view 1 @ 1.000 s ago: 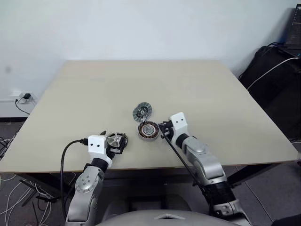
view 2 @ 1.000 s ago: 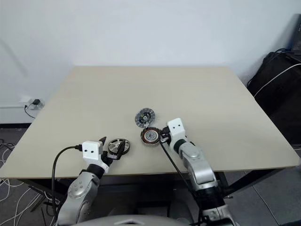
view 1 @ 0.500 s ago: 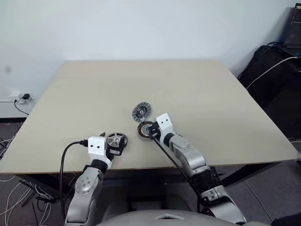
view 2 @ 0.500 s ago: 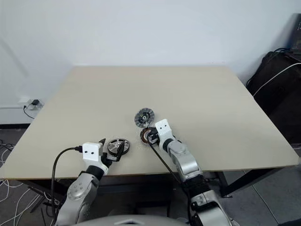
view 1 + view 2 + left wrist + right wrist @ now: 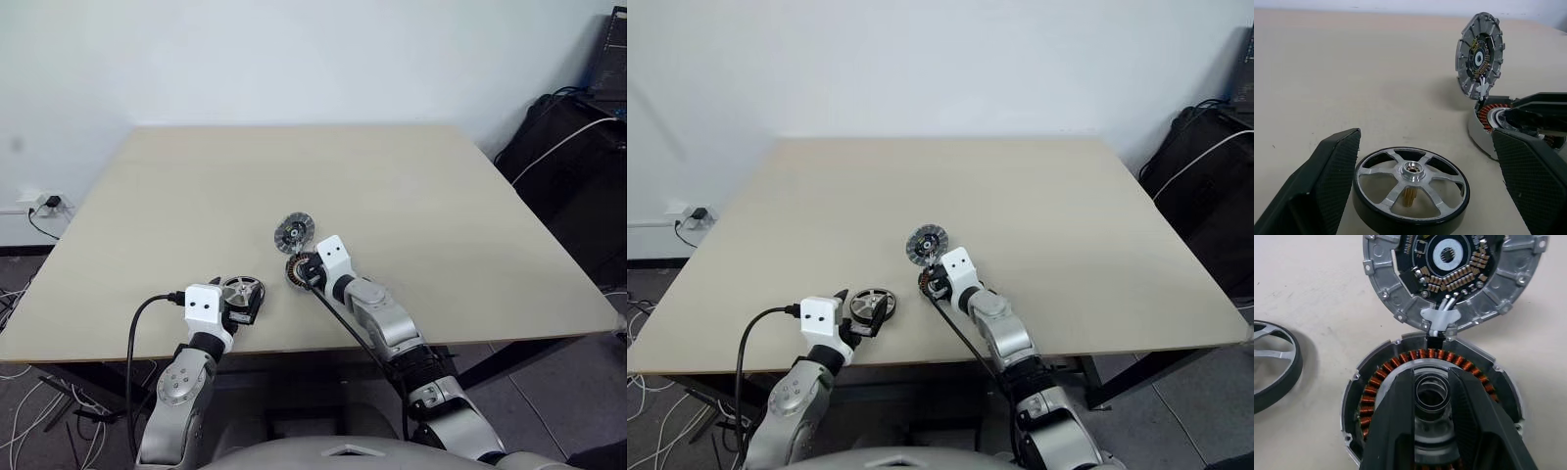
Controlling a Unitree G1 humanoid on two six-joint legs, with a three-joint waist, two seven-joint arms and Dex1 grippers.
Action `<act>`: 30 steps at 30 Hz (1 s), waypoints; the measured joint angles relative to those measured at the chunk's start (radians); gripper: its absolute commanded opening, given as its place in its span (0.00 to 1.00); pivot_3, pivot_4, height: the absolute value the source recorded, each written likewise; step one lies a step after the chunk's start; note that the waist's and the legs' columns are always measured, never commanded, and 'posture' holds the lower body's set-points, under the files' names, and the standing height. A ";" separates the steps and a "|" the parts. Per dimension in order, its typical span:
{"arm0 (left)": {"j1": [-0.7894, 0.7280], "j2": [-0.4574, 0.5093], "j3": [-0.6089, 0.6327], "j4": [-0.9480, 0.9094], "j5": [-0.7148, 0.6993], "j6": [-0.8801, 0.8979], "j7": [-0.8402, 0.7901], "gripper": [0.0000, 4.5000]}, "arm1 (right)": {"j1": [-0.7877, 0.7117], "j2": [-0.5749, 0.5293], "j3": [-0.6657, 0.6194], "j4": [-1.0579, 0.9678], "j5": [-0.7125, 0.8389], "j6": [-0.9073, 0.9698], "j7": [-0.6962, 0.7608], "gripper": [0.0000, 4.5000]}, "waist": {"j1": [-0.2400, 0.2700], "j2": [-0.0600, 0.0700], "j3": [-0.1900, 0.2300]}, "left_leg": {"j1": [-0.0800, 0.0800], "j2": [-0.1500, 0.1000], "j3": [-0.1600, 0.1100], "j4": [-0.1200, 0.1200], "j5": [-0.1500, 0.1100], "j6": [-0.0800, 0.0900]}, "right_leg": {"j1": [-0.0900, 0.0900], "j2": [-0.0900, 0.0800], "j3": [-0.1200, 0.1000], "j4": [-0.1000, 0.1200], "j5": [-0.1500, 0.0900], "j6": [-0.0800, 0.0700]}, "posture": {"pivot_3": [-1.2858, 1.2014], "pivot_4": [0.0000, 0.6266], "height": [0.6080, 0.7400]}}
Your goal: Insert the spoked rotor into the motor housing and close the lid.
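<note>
A: Head camera, status of the work surface?

B: A beige rectangular table point(image 5: 411, 186) carries three parts near its near edge. The spoked rotor point(image 5: 242, 291), a small silver wheel with open spokes and a dark rim, lies flat toward the near left. The motor housing point(image 5: 300, 268), a round shallow cup with copper windings, sits to the right of it, a little apart. The lid point(image 5: 294, 232), a flat silver-grey ribbed disc, stands tilted just beyond the housing on its far side.

A: Grippers in that camera?

B: The left gripper point(image 5: 238, 299) is at the rotor. The right gripper point(image 5: 933, 284) reaches in over the housing from the near right.

A: Left wrist camera?

B: The black textured fingers point(image 5: 1327, 171) stand wide apart, one on each side of the rotor point(image 5: 1410, 188), which rests on the table between them. Contact with the rim cannot be confirmed. A brass-coloured shaft shows under the hub. Beyond, the lid point(image 5: 1480, 54) stands nearly upright with its circuit face toward the camera, joined to the housing point(image 5: 1486, 125) by pale wires.

A: Right wrist camera?

B: The fingers point(image 5: 1396, 431) are narrow, set on either side of the pale central hub of the housing point(image 5: 1376, 391); whether they grip it cannot be told. The lid point(image 5: 1449, 274) lies beyond, and the rotor's rim point(image 5: 1273, 367) shows at one side.
</note>
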 measured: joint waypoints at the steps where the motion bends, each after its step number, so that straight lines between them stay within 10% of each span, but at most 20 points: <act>1: 0.000 0.000 0.000 0.000 0.000 0.000 0.000 1.00 | 0.000 0.001 0.000 0.003 0.000 0.000 0.001 0.15 | 0.000 0.000 0.000 | 0.000 0.000 0.000 0.000 0.000 0.000 | 0.000 0.000 0.000 0.000 0.000 0.000 | 0.52 0.00 1.00; 30: 0.003 -0.001 -0.002 0.000 -0.001 0.000 -0.001 1.00 | 0.013 -0.015 -0.002 -0.015 0.007 0.004 0.033 0.23 | 0.000 0.000 0.000 | 0.000 0.000 0.000 0.000 0.000 0.001 | 0.000 0.000 0.000 0.000 0.000 0.000 | 0.52 0.00 1.00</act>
